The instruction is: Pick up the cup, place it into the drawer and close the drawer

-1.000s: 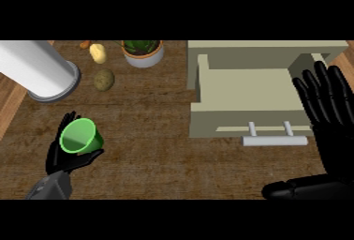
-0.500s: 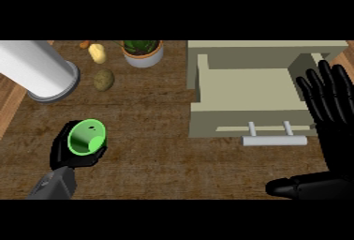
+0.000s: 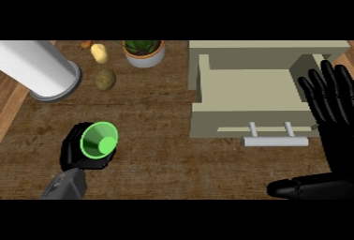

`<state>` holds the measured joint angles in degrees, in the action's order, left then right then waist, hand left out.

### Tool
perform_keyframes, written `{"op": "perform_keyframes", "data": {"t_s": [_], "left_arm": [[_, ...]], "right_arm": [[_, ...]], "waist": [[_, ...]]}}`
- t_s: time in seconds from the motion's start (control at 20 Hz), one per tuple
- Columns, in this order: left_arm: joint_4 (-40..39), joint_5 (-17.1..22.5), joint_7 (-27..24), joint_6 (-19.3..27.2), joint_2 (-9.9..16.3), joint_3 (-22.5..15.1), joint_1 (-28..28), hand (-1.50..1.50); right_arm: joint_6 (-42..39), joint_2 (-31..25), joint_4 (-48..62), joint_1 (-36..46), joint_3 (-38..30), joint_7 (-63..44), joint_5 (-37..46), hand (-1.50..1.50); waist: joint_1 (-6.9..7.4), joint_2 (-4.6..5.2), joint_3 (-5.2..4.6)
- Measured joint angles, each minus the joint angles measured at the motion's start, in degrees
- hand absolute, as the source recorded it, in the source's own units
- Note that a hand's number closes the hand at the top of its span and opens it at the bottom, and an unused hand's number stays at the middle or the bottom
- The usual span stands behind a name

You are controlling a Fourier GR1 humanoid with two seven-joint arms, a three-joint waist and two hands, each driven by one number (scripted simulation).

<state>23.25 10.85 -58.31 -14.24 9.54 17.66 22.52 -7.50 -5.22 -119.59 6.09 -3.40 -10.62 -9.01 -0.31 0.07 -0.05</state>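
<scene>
My left hand curls round the green cup, its mouth facing up, over the counter left of the open drawer | my right hand rests open, fingers straight, at the drawer's right edge.

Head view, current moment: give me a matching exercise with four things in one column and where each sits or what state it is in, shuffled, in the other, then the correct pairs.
Things:
1. cup
2. drawer
3. potted plant
4. right hand

Places or states:
A. at the counter's far edge, beside the potatoes
B. pulled open, nothing inside
C. held in the left hand, its opening towards the camera
D. open, fingers straight, at the drawer's right side

Pairs: 1-C, 2-B, 3-A, 4-D
</scene>
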Motion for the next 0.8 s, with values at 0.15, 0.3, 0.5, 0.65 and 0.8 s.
{"op": "perform_keyframes", "data": {"t_s": [0.15,0.3,0.5,0.65,0.8], "left_arm": [[4.11,0.19,0.10,0.35,-1.66,-0.99,-0.82,1.50],[9.31,0.60,1.63,-0.47,-2.34,-2.47,-1.31,1.50],[18.83,0.53,5.77,-0.64,-3.31,-5.65,-2.58,1.50],[27.39,0.86,10.64,-0.53,-4.82,-8.39,-3.99,1.50],[36.74,2.05,17.45,0.63,-6.28,-10.49,-4.38,1.50]], "right_arm": [[-0.10,0.03,-0.50,-0.91,-0.34,-0.07,-0.47,-1.50],[0.13,-0.09,-1.05,-1.09,-0.85,-0.35,-0.66,-1.50],[0.55,0.10,-1.77,-1.30,0.03,-1.36,0.22,-1.50],[-0.17,-0.29,-1.95,-2.06,-0.73,-1.24,-0.90,-1.50],[-0.05,0.03,-2.14,-2.56,-0.46,-1.13,-0.71,-1.50]], "waist": [[0.23,-0.13,0.03],[0.51,-0.27,0.06],[0.85,-0.40,0.11],[0.96,-0.47,0.13],[0.99,-0.47,0.13]]}}
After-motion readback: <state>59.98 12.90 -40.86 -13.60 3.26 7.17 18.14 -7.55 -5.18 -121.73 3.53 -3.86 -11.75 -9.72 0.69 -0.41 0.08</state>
